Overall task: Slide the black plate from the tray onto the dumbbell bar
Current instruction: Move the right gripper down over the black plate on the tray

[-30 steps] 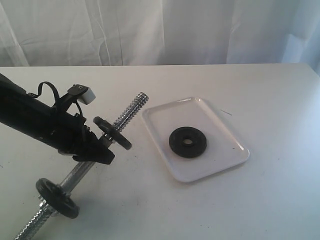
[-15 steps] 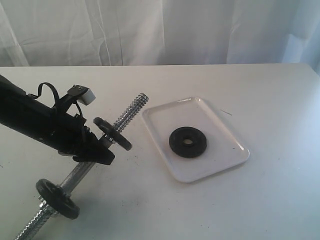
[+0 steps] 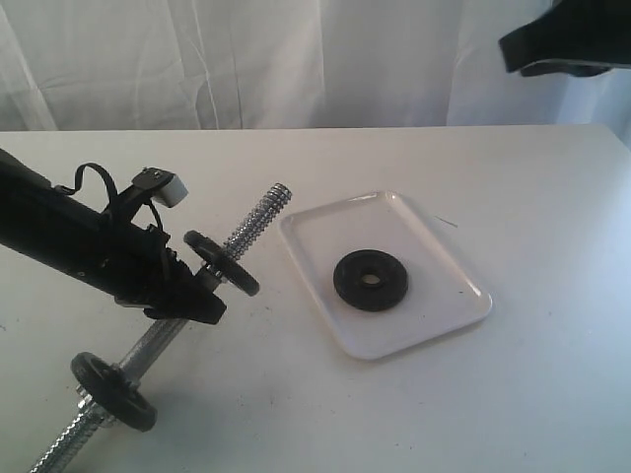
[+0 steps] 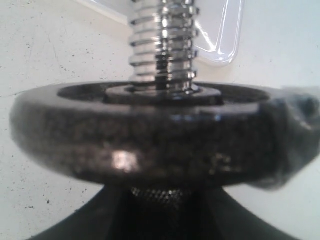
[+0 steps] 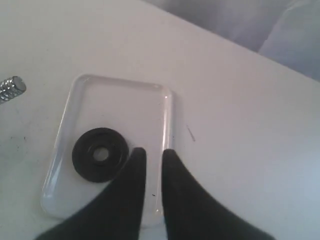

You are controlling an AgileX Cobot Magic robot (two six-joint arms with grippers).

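The black plate [image 3: 370,281] lies flat in the tray [image 3: 434,225], a little toward its near side. My left gripper [image 3: 197,293] is shut on the dumbbell bar [image 3: 258,212] and holds it slanted, threaded end up toward the tray. In the left wrist view the bar [image 4: 162,35] rises through a black disc [image 4: 150,135] just past my gripper [image 4: 165,202]. My right gripper [image 5: 153,152] hangs high above the tray [image 5: 120,105], open by a narrow gap and empty, with the plate [image 5: 100,154] beside its tips.
Two other black discs sit on the bar: one [image 3: 222,263] against the left gripper, one [image 3: 113,391] near the lower end. The right arm [image 3: 567,39] shows dark at the top right, before white curtains. The bar's tip [image 5: 12,87] shows in the right wrist view.
The right arm has come into the exterior view at the top right. The left arm, the bar and the plate have not moved.
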